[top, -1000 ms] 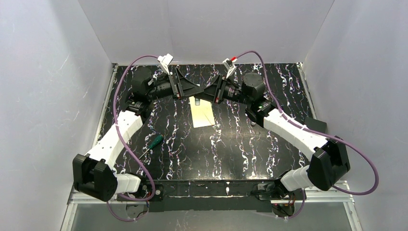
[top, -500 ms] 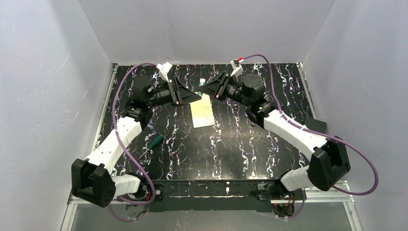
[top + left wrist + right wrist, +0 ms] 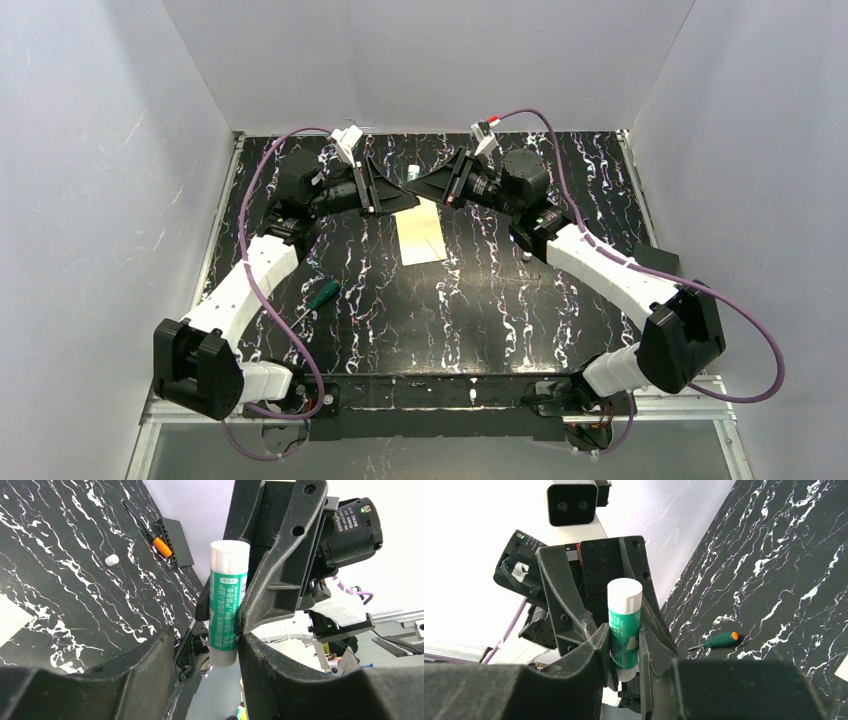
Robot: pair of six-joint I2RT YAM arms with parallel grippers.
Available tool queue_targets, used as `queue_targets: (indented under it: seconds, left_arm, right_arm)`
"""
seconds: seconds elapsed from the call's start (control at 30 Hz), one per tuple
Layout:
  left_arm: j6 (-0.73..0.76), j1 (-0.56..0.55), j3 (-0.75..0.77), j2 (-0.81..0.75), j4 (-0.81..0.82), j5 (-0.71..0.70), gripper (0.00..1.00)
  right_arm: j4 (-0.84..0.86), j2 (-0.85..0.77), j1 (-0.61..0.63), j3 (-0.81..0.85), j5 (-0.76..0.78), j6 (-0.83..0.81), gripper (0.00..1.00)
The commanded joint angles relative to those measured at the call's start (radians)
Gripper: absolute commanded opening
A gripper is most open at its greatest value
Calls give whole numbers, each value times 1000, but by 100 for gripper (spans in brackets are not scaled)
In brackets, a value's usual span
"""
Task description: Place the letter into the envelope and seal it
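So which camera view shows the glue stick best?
The left wrist view: the glue stick stands mid-frame, nearly its whole length visible, white cap and green label sharp. The right wrist view shows it too, with the right fingers gripping its lower part. The top view gives only a tiny pale speck.

Green-and-white glue stick (image 3: 227, 605) above the far part of the black white-veined table (image 3: 480, 310), green-handled screwdriver (image 3: 322, 293) lying left, small white cap (image 3: 111, 559), black box (image 3: 655, 258) at right edge
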Motion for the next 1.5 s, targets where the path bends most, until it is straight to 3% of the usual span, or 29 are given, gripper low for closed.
queue_targets:
  seconds: [0.0, 0.1, 0.2, 0.23, 0.3, 0.37, 0.43, 0.6, 0.7, 1.0, 1.13, 1.23, 1.3, 1.37, 1.47]
  left_arm:
    - [-11, -2, 51, 2, 8, 26, 44]
    - [-34, -2, 57, 9, 7, 23, 36]
    - [-39, -2, 53, 13, 8, 34, 17]
    - [-32, -1, 47, 13, 8, 39, 11]
    - [-10, -2, 30, 11, 7, 52, 1]
    - [26, -1, 13, 7, 7, 82, 0]
    - [70, -1, -4, 5, 7, 98, 0]
    - [136, -2, -1, 20, 3, 142, 0]
    - [153, 0, 11, 28, -6, 158, 0]
    - [186, 3, 15, 27, -47, 153, 0]
    - [166, 5, 33, 18, -61, 123, 19]
    - [138, 8, 51, 16, -70, 78, 40]
    - [120, 8, 62, 20, -71, 50, 45]
    - [116, 8, 75, 33, -71, 45, 46]
    - [135, 16, 95, 56, -77, 67, 37]
  right_arm:
    - [69, -2, -1, 39, -38, 45, 20]
    - [64, 0, -1, 39, -45, 56, 20]
    - [26, 1, -1, 46, -47, 38, 23]
    - [-3, 1, -1, 54, -44, 22, 26]
    - [-87, -3, -1, 76, -11, -15, 42]
    - [-178, -15, -1, 105, 65, -66, 60]
    - [-250, -23, -1, 124, 119, -99, 71]
    - [-350, -1, -2, 176, 164, -125, 74]
    - [-326, -1, -2, 170, 164, -117, 68]
    - [-204, 26, -12, 148, 65, -33, 26]
    - [-171, 29, -13, 146, 32, -17, 6]
    - [-141, 26, -13, 136, 17, -13, 2]
    - [-115, 24, -13, 128, 7, -11, 2]
    - [-86, 23, -13, 117, -7, -10, 2]
    - [-82, 29, -13, 119, -25, -23, 2]
